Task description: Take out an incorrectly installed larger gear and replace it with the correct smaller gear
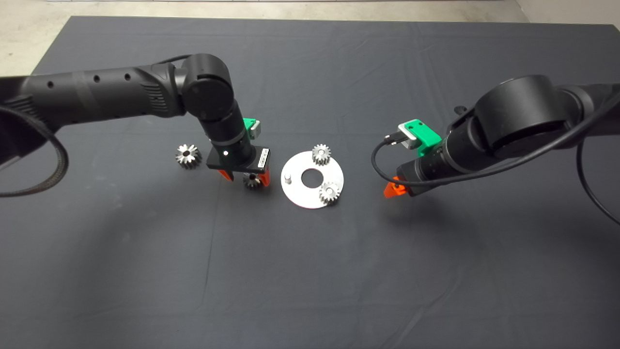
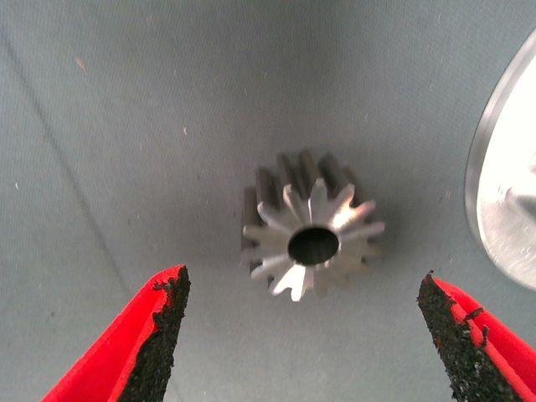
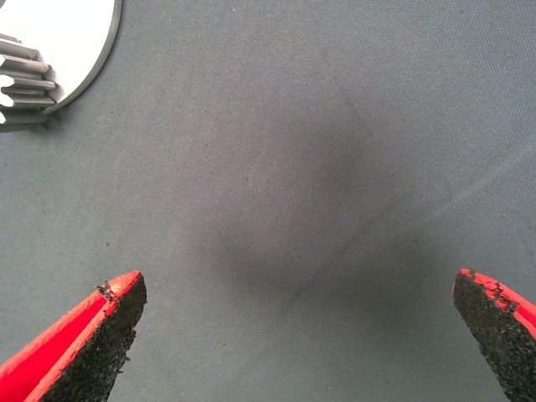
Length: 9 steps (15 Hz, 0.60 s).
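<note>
The larger gear (image 1: 187, 156) lies loose on the mat, left of my left arm. A round silver plate (image 1: 310, 198) carries two small gears (image 1: 321, 154) (image 1: 330, 192) and one bare peg (image 1: 287, 177). Just left of the plate, the smaller gear (image 1: 252, 181) (image 2: 311, 226) rests on the mat flat. My left gripper (image 1: 243, 178) (image 2: 301, 285) is open right over it, one finger on either side and neither touching it. My right gripper (image 1: 395, 188) (image 3: 297, 285) hovers open and empty over bare mat, right of the plate.
The plate's edge (image 2: 502, 193) shows beside the smaller gear in the left wrist view. In the right wrist view, the plate's rim (image 3: 75, 33) and one mounted gear (image 3: 21, 79) sit at a corner. A cable loops off the right wrist (image 1: 382, 165).
</note>
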{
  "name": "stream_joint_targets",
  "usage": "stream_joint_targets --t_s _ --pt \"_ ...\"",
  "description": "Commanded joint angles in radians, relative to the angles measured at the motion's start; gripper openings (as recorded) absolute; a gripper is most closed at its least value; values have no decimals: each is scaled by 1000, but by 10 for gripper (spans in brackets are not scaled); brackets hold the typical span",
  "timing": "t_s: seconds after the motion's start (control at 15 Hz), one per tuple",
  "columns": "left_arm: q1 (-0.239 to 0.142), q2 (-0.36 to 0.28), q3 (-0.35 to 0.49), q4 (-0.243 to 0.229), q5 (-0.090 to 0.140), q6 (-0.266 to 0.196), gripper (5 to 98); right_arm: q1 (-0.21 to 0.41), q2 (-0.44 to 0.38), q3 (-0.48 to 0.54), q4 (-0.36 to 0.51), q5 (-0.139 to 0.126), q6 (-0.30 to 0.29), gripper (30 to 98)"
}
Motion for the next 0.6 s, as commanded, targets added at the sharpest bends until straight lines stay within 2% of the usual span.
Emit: stream_joint_targets --t_s 0.0,0.2,0.4,0.53 --pt "-8 1 -24 7 -3 24 691 24 2 4 10 -117 6 969" --pt "6 1 -26 25 -23 25 691 24 4 3 10 -115 6 970" --pt "15 1 -28 27 -25 25 691 24 4 1 10 -115 6 969" --pt "15 1 -28 28 -39 25 691 24 5 -2 10 -116 6 970"
